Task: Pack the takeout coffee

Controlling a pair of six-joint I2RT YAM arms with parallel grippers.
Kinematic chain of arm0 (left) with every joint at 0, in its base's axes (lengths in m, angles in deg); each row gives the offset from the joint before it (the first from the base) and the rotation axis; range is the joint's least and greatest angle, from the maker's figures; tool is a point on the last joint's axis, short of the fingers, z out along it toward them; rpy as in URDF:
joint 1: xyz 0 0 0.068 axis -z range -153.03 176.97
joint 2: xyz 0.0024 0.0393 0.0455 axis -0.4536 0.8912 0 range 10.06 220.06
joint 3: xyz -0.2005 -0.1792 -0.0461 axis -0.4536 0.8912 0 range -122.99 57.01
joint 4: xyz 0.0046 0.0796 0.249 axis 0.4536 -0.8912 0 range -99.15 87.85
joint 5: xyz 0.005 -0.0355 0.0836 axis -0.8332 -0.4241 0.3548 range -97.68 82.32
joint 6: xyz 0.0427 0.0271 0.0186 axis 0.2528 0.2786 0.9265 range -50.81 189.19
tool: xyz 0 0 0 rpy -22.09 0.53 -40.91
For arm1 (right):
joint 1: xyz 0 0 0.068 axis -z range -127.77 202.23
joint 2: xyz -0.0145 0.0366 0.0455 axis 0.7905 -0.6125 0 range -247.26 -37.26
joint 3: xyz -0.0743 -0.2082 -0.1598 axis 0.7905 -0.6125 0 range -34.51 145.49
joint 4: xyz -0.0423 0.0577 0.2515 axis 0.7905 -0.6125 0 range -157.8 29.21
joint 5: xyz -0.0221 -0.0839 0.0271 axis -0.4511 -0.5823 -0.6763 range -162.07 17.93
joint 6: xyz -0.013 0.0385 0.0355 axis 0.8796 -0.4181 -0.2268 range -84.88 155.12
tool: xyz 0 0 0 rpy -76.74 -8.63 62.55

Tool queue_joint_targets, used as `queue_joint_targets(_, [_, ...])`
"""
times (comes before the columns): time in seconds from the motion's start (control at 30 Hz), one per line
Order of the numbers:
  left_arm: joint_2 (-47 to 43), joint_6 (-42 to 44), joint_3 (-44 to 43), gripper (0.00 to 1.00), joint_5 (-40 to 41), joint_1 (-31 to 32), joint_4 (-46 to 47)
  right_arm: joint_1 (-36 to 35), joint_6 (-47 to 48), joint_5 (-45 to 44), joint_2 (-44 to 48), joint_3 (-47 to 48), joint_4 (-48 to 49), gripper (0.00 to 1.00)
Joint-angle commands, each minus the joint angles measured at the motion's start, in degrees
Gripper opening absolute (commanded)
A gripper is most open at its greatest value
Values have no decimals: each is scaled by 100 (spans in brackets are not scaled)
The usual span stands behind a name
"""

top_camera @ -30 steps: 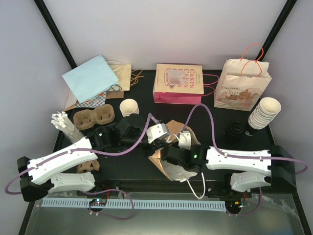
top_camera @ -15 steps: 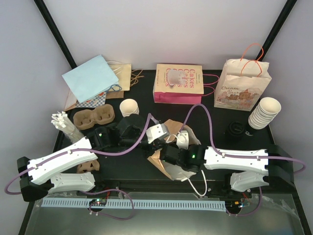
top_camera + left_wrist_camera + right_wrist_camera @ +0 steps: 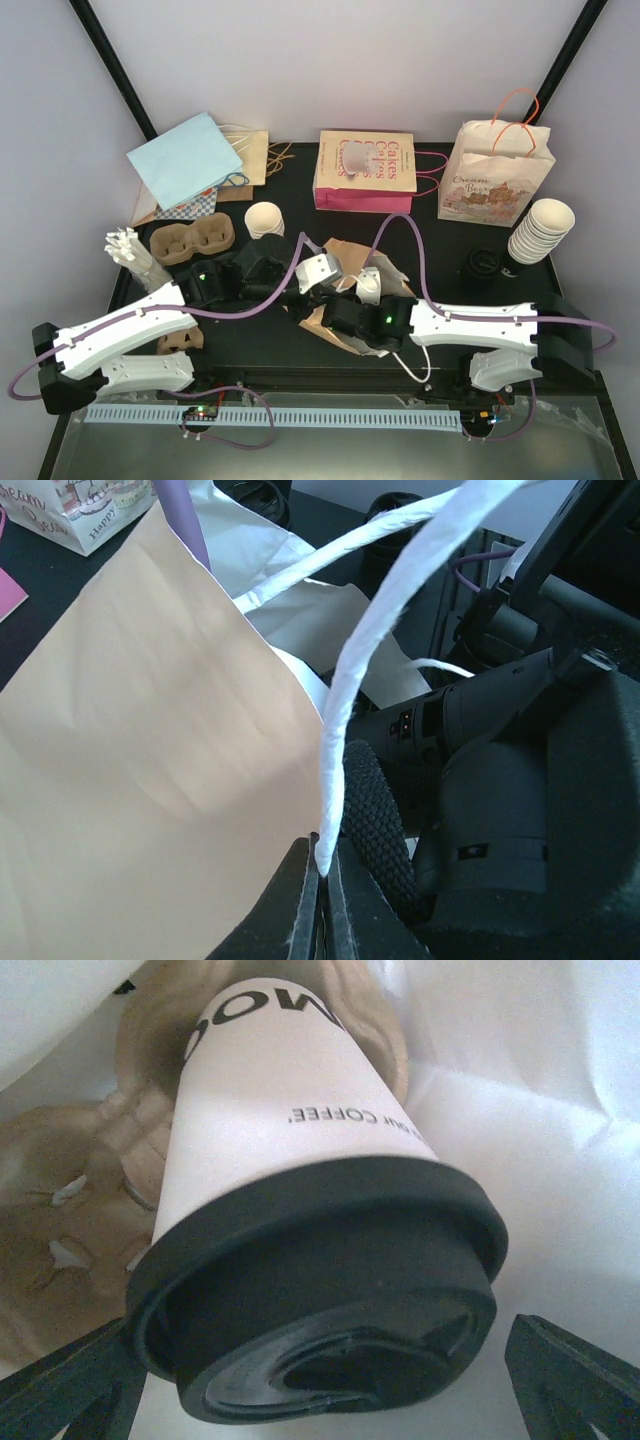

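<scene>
The takeout coffee is a cream-white paper cup with black lettering and a black lid. It leans inside a brown paper bag with a white lining, its base in a moulded-pulp carrier. My right gripper reaches into the bag, open, its fingertips on either side of the lid; the right one stands apart from it. My left gripper is shut on the bag's white twisted handle, beside the bag's brown wall. From above, the cup is hidden by the arms and the bag.
A stack of cream cups and a brown carrier sit left of centre. A stack of cups and black lids are at right. Paper bags line the back: blue, pink and printed.
My right arm has pushed left, deeper into the bag's mouth, and the bag has shifted slightly left. The left gripper keeps its hold on the handle.
</scene>
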Motion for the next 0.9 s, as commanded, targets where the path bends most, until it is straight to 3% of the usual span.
queue_joint_targets(0.0, [-126, -40, 7, 2, -600, 75, 12, 130, 118, -71, -200, 38, 86, 100])
queue_joint_targets(0.3, [-163, -99, 87, 2, -660, 83, 39, 203, 490, 111, -194, -56, 538, 100])
queue_joint_targets(0.53, [-196, -74, 92, 2, -643, 83, 31, 210, 535, 144, -11, -147, 580, 89])
queue_joint_targets(0.87, [-113, -90, 68, 1, -237, 74, -115, 212, 671, 166, 613, -25, 160, 82])
